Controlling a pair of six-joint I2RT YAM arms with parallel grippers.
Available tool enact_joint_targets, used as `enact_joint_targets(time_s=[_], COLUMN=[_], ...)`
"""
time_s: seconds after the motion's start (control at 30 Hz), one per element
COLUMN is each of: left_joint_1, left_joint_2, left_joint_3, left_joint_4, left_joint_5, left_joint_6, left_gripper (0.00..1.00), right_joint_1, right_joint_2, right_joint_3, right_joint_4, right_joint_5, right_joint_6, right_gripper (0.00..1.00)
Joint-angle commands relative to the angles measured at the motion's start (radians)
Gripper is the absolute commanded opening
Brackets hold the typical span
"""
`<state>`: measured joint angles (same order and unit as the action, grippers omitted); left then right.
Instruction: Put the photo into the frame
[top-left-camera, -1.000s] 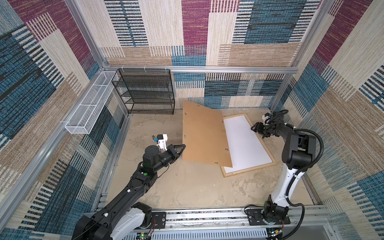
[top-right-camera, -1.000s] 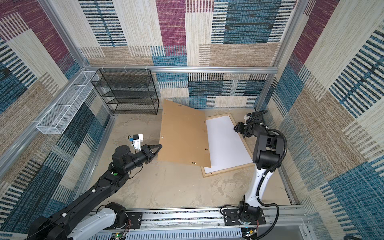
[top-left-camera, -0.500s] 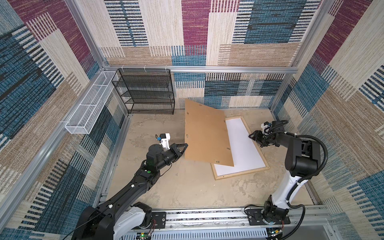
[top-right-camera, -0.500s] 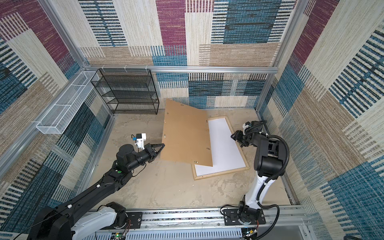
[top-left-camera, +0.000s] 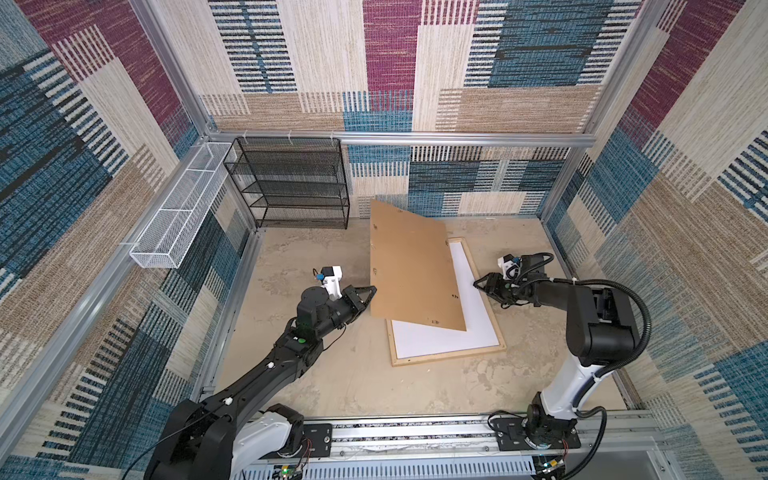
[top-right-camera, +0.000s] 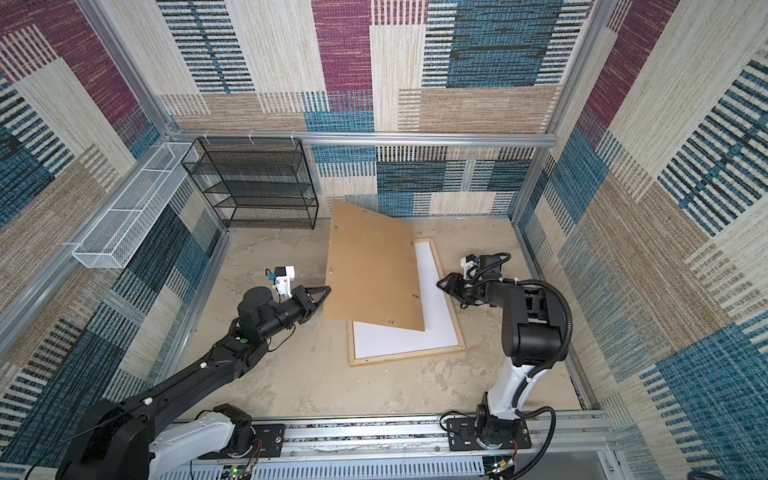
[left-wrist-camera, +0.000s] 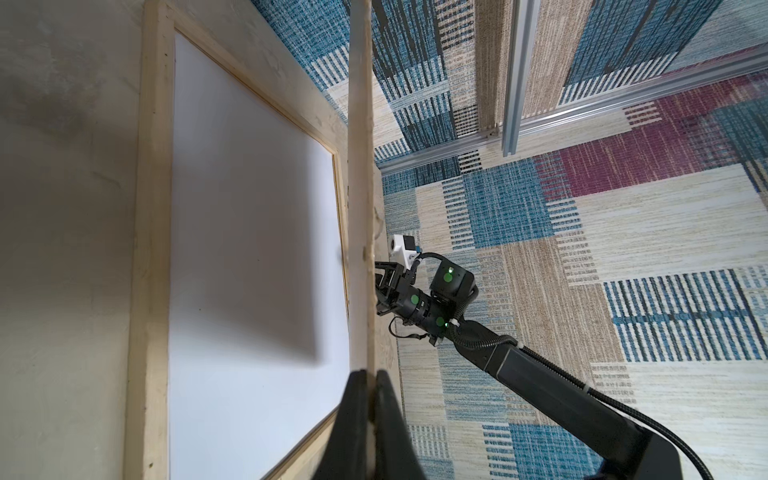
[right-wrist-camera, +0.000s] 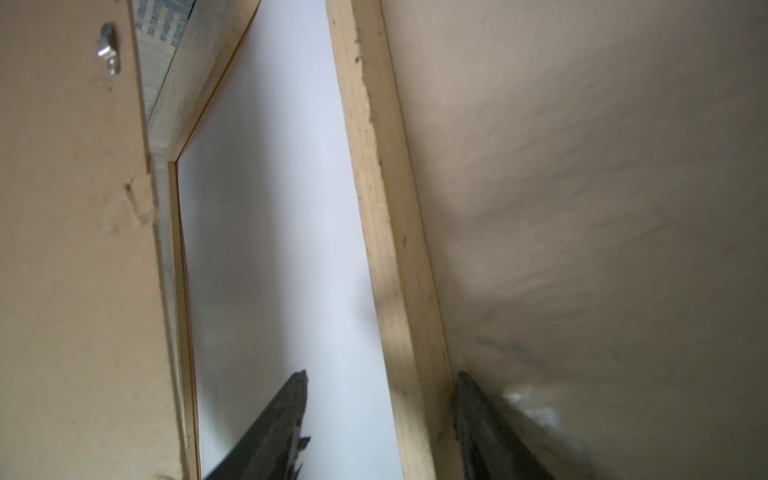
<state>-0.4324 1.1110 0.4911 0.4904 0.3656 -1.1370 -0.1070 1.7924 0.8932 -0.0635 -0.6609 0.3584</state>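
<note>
The frame (top-left-camera: 449, 356) (top-right-camera: 407, 356) lies flat on the table, its pale wood bars around a plain white sheet (top-left-camera: 478, 328) (left-wrist-camera: 249, 208). No printed side shows, so I cannot tell whether this sheet is the photo. A brown backing board (top-left-camera: 409, 266) (top-right-camera: 370, 262) hangs tilted over the frame's left half. My left gripper (top-left-camera: 371, 289) (left-wrist-camera: 371, 376) is shut on the board's left edge. My right gripper (top-left-camera: 477, 284) (right-wrist-camera: 382, 376) is open and straddles the frame's right bar (right-wrist-camera: 386, 232), one finger over the white sheet and one outside on the table.
A black wire shelf rack (top-left-camera: 291, 183) stands at the back left corner. A white wire basket (top-left-camera: 178, 208) hangs on the left wall. Patterned walls enclose the table; the board's far corner reaches the back wall (top-left-camera: 478, 183).
The frame has slid toward the front left and turned a little, with my right gripper moving along its right bar. The left gripper and the board shifted slightly right. The right jaws narrowed a little.
</note>
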Motion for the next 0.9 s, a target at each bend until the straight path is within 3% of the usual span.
enact_joint_targets(time_s=[0.0, 0.2, 0.5, 0.87], left_joint_1=[-0.001, -0.028, -0.125, -0.183], left_joint_2=[0.004, -0.038, -0.222, -0.240], left_joint_3=[-0.028, -0.092, -0.169, -0.198], left_joint_4=[0.163, 0.164, 0.015, 0.001], left_joint_5=[-0.007, -0.068, -0.285, -0.362], left_joint_6=[-0.002, -0.018, -0.024, -0.102], left_gripper=[0.00, 0.00, 0.00, 0.00], right_joint_1=[0.021, 0.024, 0.033, 0.047], right_joint_2=[-0.031, -0.055, -0.047, -0.041], right_joint_3=[-0.022, -0.023, -0.065, -0.076], right_joint_4=[0.059, 0.055, 0.094, 0.117], right_joint_5=[-0.030, -0.022, -0.009, -0.002], right_joint_6=[0.042, 0.046, 0.059, 0.073], right_gripper=[0.58, 0.58, 0.58, 0.58])
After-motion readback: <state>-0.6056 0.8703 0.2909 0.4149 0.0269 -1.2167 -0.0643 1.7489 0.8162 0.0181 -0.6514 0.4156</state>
